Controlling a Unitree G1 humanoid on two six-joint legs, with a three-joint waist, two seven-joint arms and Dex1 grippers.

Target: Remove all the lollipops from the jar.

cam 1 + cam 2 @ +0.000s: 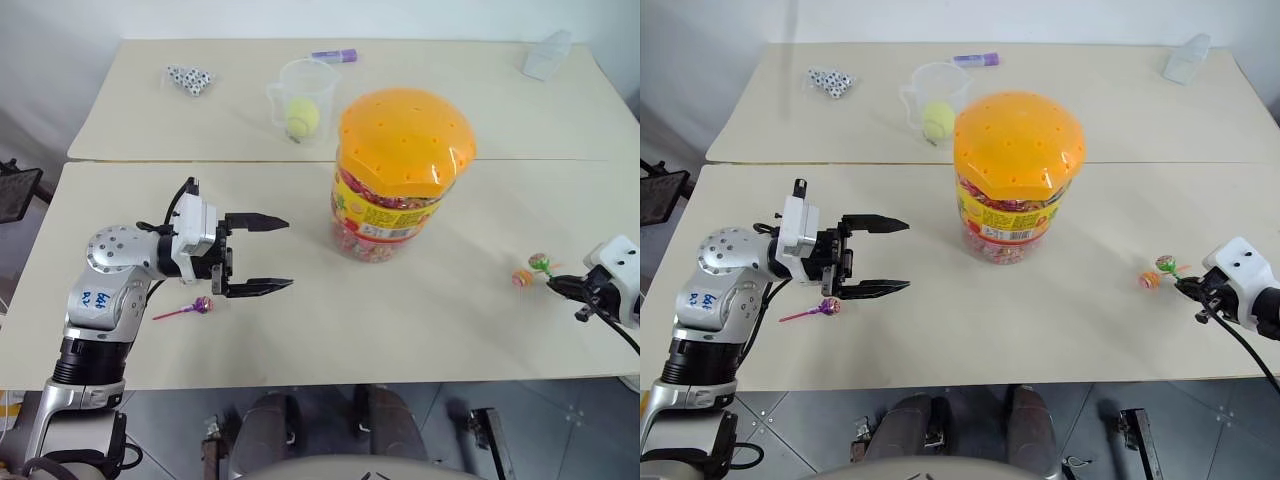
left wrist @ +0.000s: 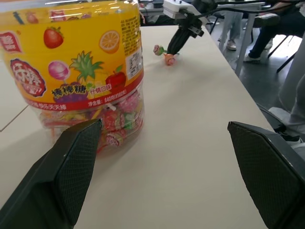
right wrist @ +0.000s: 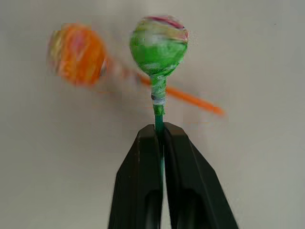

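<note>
Two black fingers of our right gripper (image 3: 159,131) pinch the green lollipop (image 3: 158,45) by its stick, low over the desk (image 1: 430,320) beside the orange lollipop (image 3: 76,53). We judge release comes next. Our left gripper (image 1: 275,254) gapes empty toward the jar (image 1: 400,170), a purple lollipop (image 1: 203,304) beneath it.

The jar's (image 2: 76,71) yellow-red label carries Chinese characters beside pictured fruit, too small to read surely; a blue handwritten tag marks the left arm (image 1: 100,300).
</note>
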